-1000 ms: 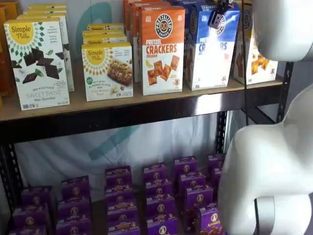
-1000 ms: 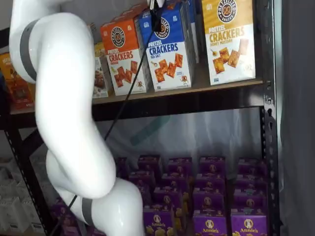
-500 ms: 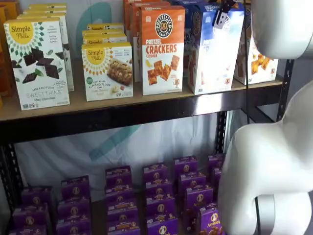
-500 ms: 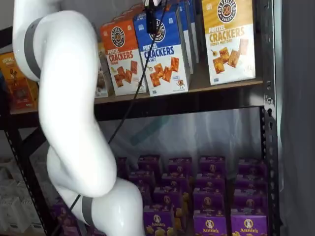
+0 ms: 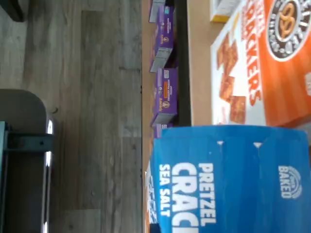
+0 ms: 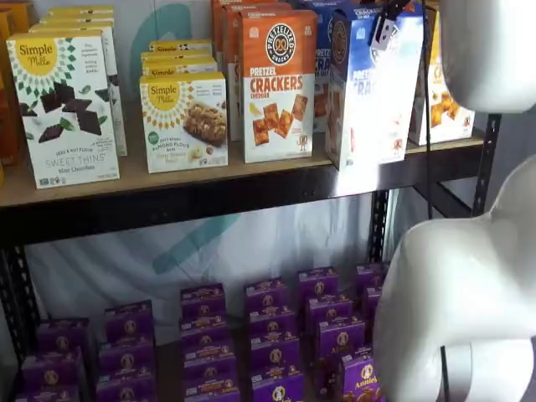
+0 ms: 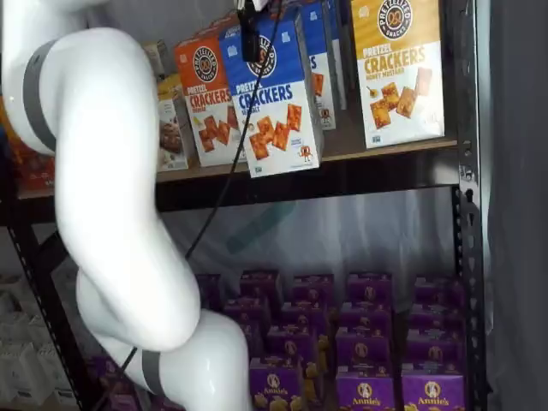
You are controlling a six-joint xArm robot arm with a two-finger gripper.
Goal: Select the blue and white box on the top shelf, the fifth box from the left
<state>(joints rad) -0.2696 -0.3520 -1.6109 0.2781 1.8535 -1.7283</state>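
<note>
My jaws are clamped on the top edge of the blue and white box [image 7: 274, 90], the black gripper [image 7: 249, 34] pinching it from above in both shelf views. The box hangs tilted, its base out over the front rail of the top shelf [image 7: 385, 145], just beside the orange-topped cracker box [image 7: 210, 98] that stands on the board. The wrist view shows its blue top close under the camera. To do this well, I would draw it straight out, level and slow, keeping clear of that orange neighbour and the yellow-topped box [image 7: 398, 68] on its other side
</note>
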